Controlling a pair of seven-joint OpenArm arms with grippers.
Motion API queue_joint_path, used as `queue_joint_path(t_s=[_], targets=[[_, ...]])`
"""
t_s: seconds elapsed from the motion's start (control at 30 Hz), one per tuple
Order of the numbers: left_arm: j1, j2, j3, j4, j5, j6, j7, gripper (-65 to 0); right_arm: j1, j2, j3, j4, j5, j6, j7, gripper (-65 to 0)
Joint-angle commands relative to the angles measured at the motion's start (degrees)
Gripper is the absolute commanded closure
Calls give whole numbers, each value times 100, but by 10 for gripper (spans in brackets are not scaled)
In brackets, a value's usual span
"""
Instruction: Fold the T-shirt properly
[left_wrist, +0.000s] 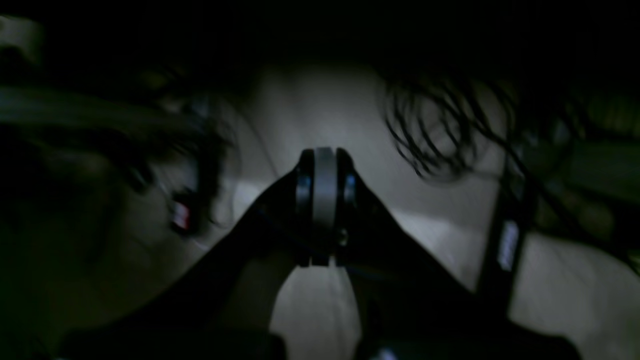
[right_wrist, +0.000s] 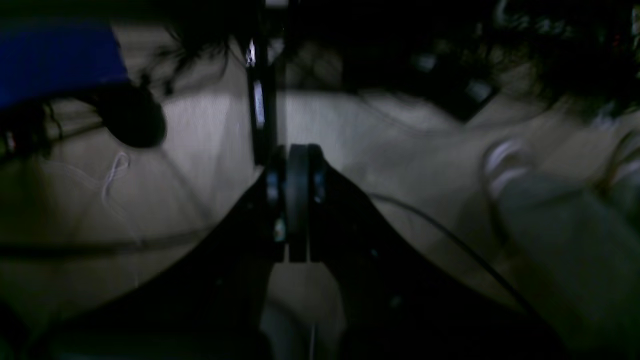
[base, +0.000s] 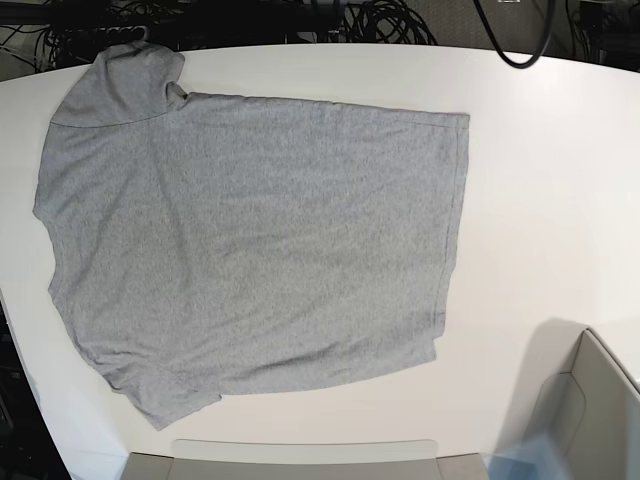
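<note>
The heather-grey T-shirt (base: 250, 260) lies spread flat on the white table (base: 550, 150), plain side up. Its sleeves sit at the far left (base: 120, 80) and near left (base: 165, 400), and its hem (base: 455, 230) faces right. Neither arm shows in the base view. In the dark left wrist view my left gripper (left_wrist: 324, 165) is shut, pads pressed together with nothing between them, over a pale floor. My right gripper (right_wrist: 298, 160) is likewise shut and empty in the right wrist view. The T-shirt does not appear in either wrist view.
A grey bin (base: 300, 462) stands at the table's near edge and another (base: 590, 410) at the near right corner. Black cables (base: 380, 20) run behind the far edge. Both wrist views show dim floor with cable tangles (left_wrist: 440, 130); a blue object (right_wrist: 55, 60) is at the upper left.
</note>
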Motion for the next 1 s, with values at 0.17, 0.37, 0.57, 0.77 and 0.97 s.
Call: queue_joint_path(t_s=[0.17,0.37,0.57,0.77,0.97], targets=[[679,33,-268,1291,3,12,-66,0,-658,26,853,1381,67,34,28,0],[741,560,-646,2504,3,12,-66,0,-746,8,1680,2603,49,34,28,0],[240,587,-655,3234,12,12,-66,0,-289,61,2111,3131,49,34,19,0],[-490,578,-690,3823,47,3,-66,0,309,149,2313,3131,58,34,-526,0],[-1220,578,-620,3831,47,3,-66,-2,1012,114,2717,3140,84,34,-1300,0]])
